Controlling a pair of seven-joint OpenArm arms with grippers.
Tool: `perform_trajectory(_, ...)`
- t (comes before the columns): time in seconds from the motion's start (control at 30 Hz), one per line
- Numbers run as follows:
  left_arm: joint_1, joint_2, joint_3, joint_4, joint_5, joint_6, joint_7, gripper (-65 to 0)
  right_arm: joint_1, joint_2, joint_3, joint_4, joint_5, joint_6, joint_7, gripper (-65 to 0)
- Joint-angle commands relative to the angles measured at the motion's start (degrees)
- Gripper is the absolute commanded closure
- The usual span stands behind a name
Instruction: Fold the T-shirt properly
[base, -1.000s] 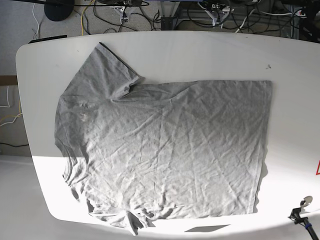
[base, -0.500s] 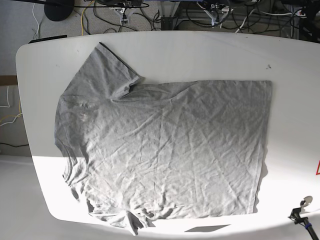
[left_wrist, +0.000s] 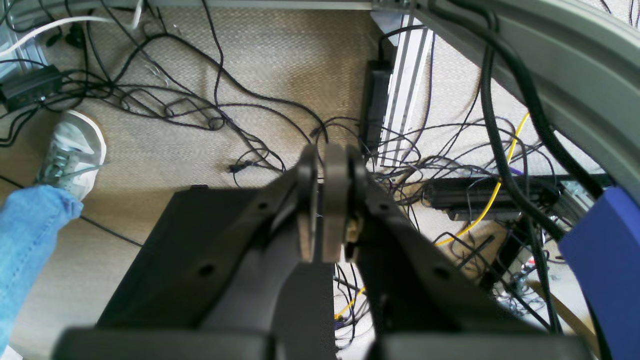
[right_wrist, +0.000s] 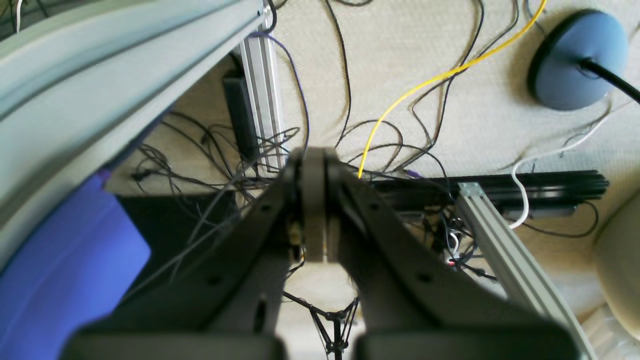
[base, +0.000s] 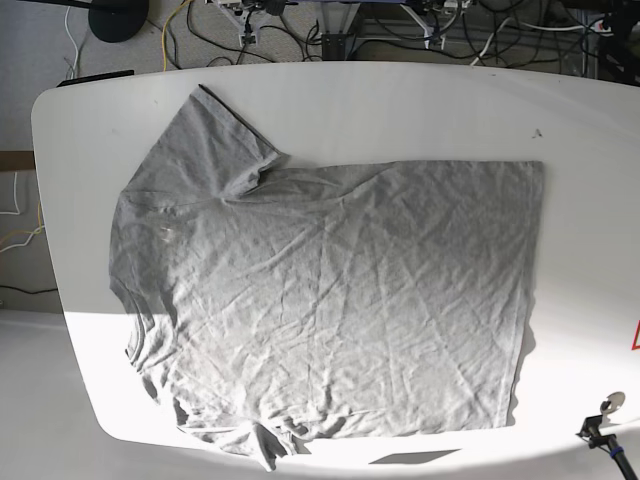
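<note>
The T-shirt (base: 320, 300) lies spread flat and wrinkled on the white counter (base: 400, 100), plain grey side up with no lettering showing; its collar end points toward the left of the base view, one sleeve fans out toward the far left corner, and the straight hem runs down the right side. The near sleeve is bunched at the counter's front edge. Neither pincer is anywhere near the cloth: no arm shows over the counter in the base view, and both wrist cameras look down past the counter's edge at a carpeted floor strewn with cables (left_wrist: 210, 115). The left pincer (left_wrist: 327, 200) hangs over that floor with its fingers pressed together, gripping nothing. The right pincer (right_wrist: 314, 205) hangs likewise, its fingers fully closed on nothing, a yellow cable (right_wrist: 425, 80) on the floor beyond it. A white shoe (left_wrist: 72, 150) and a blue-jeaned leg (left_wrist: 27, 245) stand at the left of the left wrist view.
</note>
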Motion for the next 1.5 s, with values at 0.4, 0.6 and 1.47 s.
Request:
perform_trajectory(0.4, 10.33, -1.75, -0.12, 17.61, 0.08, -0.21, -0.16, -1.4, -11.14, 0.45, 0.08, 16.71, -0.36, 0.41, -0.17, -0.3)
perform_trajectory(0.6, 15.60, -1.75, -0.12, 22.71, 0.08, -0.21, 0.10, -1.4, -15.80, 0.45, 0.17, 23.74, -0.45, 0.41, -0.26, -0.1)
perform_trajectory(1.47, 44.35, -1.83, -0.21, 70.97, -0.01, -0.21, 8.19, -1.2, -40.77, 0.45, -0.01, 76.13, -0.10, 0.41, -19.07, -0.1)
